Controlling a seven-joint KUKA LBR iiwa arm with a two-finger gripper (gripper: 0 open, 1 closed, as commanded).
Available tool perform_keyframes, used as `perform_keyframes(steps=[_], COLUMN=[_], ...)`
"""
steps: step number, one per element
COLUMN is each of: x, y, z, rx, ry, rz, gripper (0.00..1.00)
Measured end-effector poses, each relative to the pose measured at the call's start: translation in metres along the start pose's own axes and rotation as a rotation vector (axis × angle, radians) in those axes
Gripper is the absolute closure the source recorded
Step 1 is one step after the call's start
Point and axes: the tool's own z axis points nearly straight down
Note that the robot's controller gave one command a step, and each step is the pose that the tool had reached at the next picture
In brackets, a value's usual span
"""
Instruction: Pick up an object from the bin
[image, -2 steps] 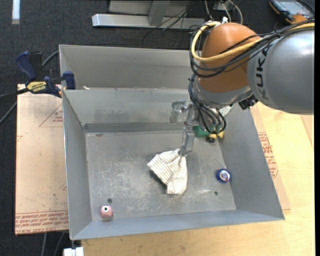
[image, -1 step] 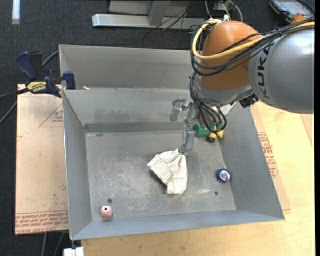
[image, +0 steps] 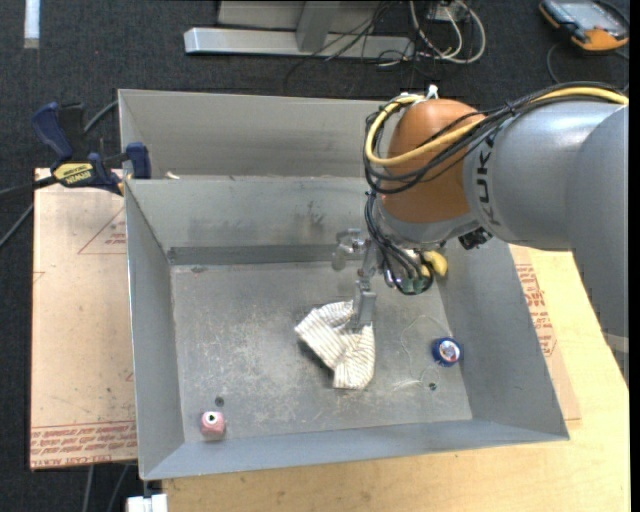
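Observation:
A crumpled white cloth with a fine checked pattern (image: 338, 348) lies on the bin floor, a little right of the middle. My gripper (image: 361, 316) comes straight down from under the wrist, and its tip rests on the cloth's upper right part. The cloth lies crumpled on the floor, bunched up around the tip. A small round blue thing (image: 446, 351) sits on the floor to the right of the cloth, apart from the gripper.
A small pink thing (image: 211, 423) lies near the bin's front left corner. The arm with its orange cover and cables hangs over the bin's back right part. The bin's sloping walls rise on all sides.

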Motion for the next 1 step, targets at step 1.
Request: perform_keyframes(steps=[1], x=[0.0346], y=[0.0022], z=[0.0393], rx=[-0.001], ry=[0.001], rz=[-0.091], gripper=[0.0])
